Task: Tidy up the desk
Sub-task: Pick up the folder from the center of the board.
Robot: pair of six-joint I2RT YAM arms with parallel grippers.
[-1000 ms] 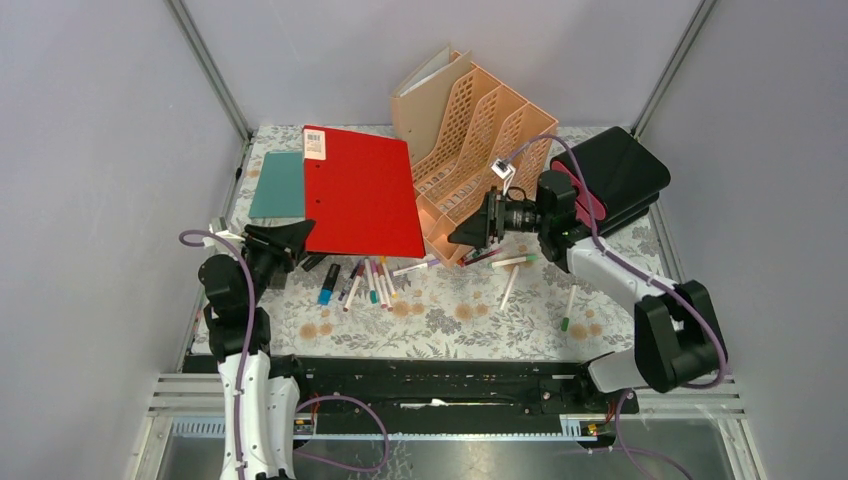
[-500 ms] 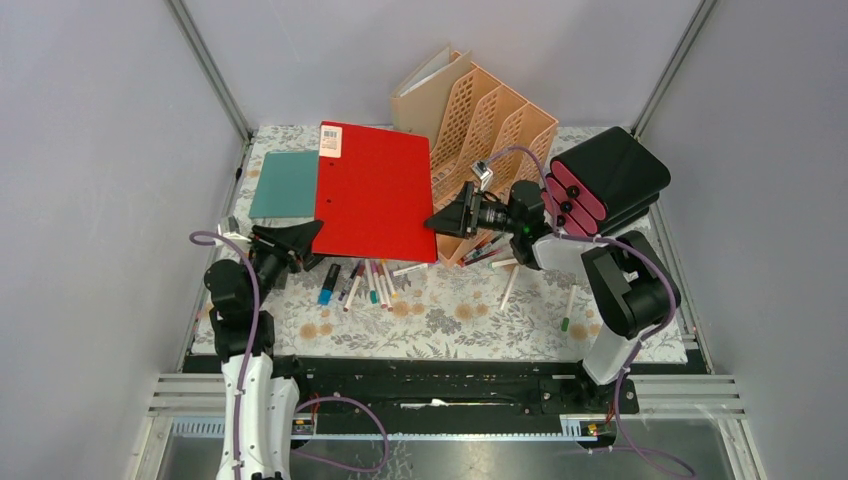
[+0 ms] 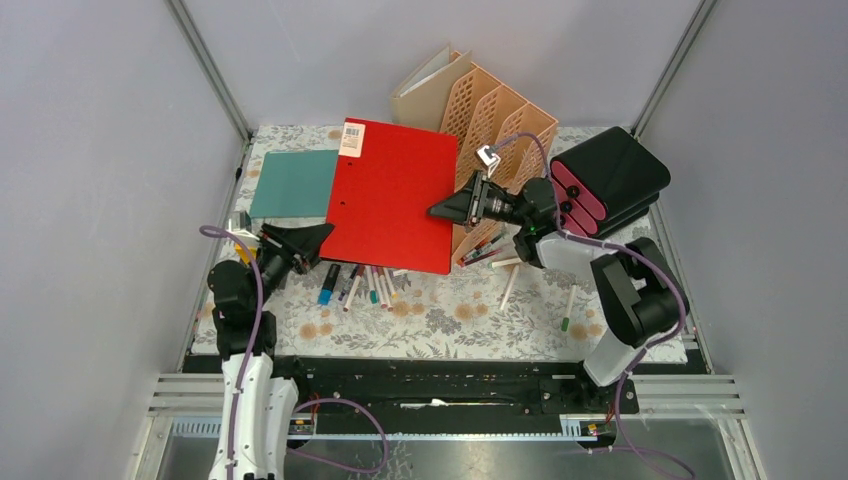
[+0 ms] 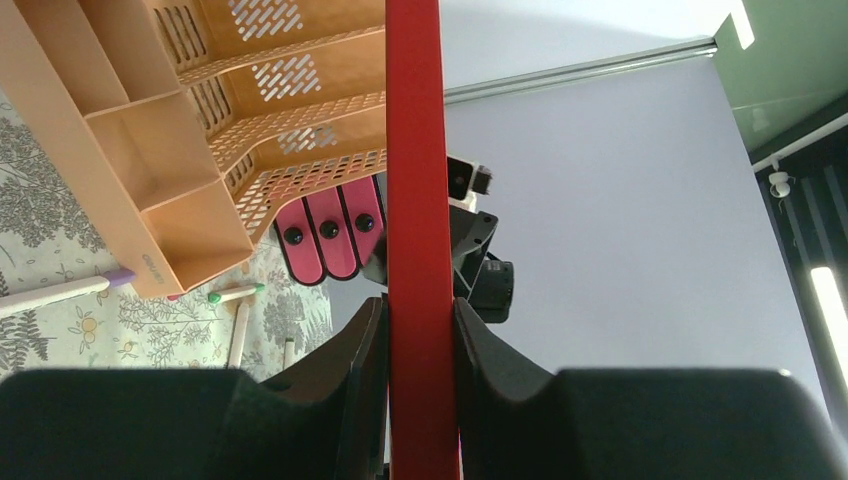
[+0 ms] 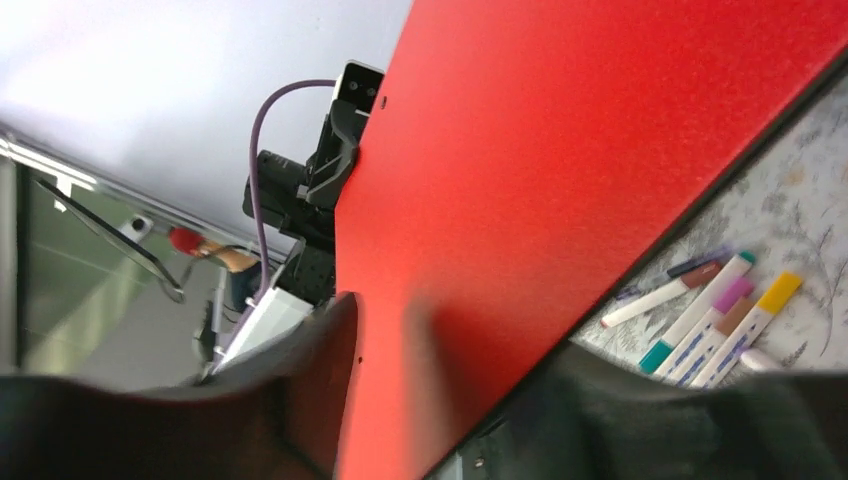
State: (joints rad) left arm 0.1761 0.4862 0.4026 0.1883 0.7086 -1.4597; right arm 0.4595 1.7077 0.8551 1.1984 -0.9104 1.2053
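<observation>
The desk [image 3: 450, 322], spread with its whitish leaf-and-flower cloth, lay flat between grey walls, with both arms bolted at its near edge. Over its middle a red folder [image 3: 392, 195] was held up off the cloth, a barcode label at its far-left corner. The left jaws were closed on the folder's near-left corner: the left wrist view showed the thin red edge pinched tight between the two dark pads [image 4: 362, 360]. The right jaws sat astride the folder's right edge, one finger to either face of the board (whether they were pressing on it or only standing round it I could not tell). A teal sheet [image 3: 292, 184] lay flat by the far-left corner, its right side passing under the raised folder in the top view. A peach file rack [image 3: 495, 110] stood askew at the far edge, just behind the folder, and a black case [image 3: 612, 172] with three pink ends sat by the far-right corner. Loose pens [image 3: 358, 283] lay scattered on the cloth at the folder's near edge, with a few more at the foot of the rack and one green-tipped pen [image 3: 567, 306] toward the right edge.
</observation>
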